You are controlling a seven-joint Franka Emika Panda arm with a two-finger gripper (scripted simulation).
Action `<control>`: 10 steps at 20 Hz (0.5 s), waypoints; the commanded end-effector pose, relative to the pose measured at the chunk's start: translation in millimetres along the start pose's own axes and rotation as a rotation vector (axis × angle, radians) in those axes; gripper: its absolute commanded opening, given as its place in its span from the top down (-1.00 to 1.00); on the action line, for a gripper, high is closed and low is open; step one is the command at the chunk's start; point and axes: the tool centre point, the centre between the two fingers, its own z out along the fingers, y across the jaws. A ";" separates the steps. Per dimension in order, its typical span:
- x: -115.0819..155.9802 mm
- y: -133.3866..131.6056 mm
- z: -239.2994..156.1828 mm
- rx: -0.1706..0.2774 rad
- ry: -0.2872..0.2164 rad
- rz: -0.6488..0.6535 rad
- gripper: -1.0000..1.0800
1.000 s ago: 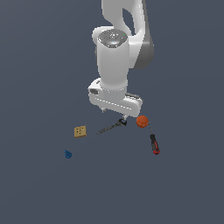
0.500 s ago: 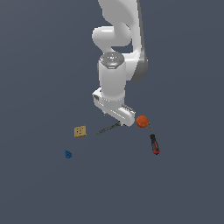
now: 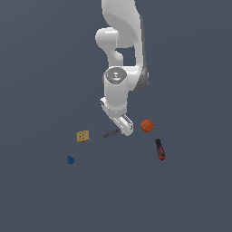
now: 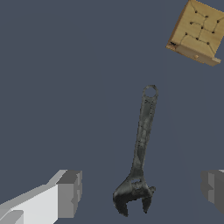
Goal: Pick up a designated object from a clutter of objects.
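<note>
Wrist view: hand (image 4: pixel 140 192) spread wide, straddling wrench (image 4: pixel 139 162) head, low in frame. Approach step; next lower, then pinch.

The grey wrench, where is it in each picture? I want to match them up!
Exterior view: the grey wrench lies on the floor between the tan block and the orange ball, one end hidden under the gripper.
Wrist view: the wrench fills the middle, its jawed head between the two open fingers.
Shared landmark: the tan block, just beyond the wrench's ring end.
</note>
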 end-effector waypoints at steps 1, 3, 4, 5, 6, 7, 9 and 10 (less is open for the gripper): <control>-3.0 6.4 12.4 -0.003 0.002 0.066 -0.92; -5.3 11.1 20.9 -0.005 0.003 0.112 -0.92; -6.3 13.3 24.7 -0.006 0.004 0.132 -0.92; -7.3 15.4 28.2 -0.007 0.004 0.152 -0.92; -8.3 17.4 31.5 -0.008 0.005 0.170 -0.92; -9.2 19.3 34.5 -0.009 0.006 0.187 -0.92; -10.8 22.6 39.6 -0.011 0.007 0.216 -0.92; -11.5 24.1 41.9 -0.011 0.007 0.229 -0.92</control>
